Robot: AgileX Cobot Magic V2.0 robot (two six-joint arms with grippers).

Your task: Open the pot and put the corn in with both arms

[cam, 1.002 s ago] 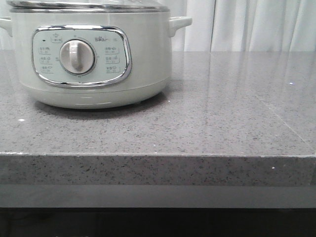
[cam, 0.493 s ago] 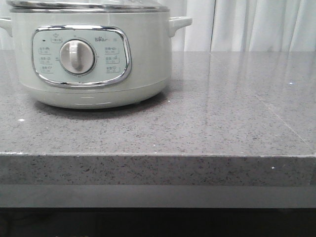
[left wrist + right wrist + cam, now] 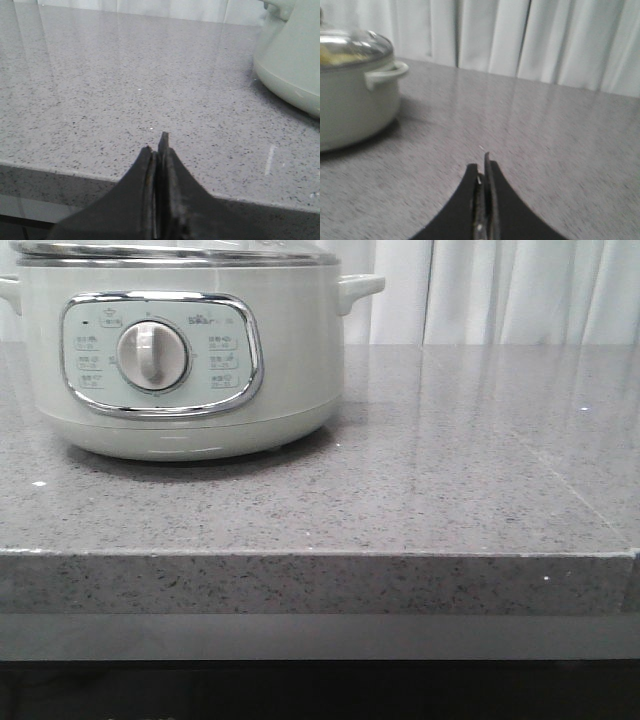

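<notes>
The pot (image 3: 190, 350) carries a small brand word, seemingly "Bear", above the dial (image 3: 153, 355) on its chrome-framed panel (image 3: 162, 353); the setting labels around it are too small to read.

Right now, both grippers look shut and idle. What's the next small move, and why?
Probably open the left gripper and raise it toward the lid. The pot has its lid on, seen in the right wrist view, and both the left and right gripper are shut, empty and low by the counter edge. Something yellow shows through the glass; no corn lies on the counter.
</notes>
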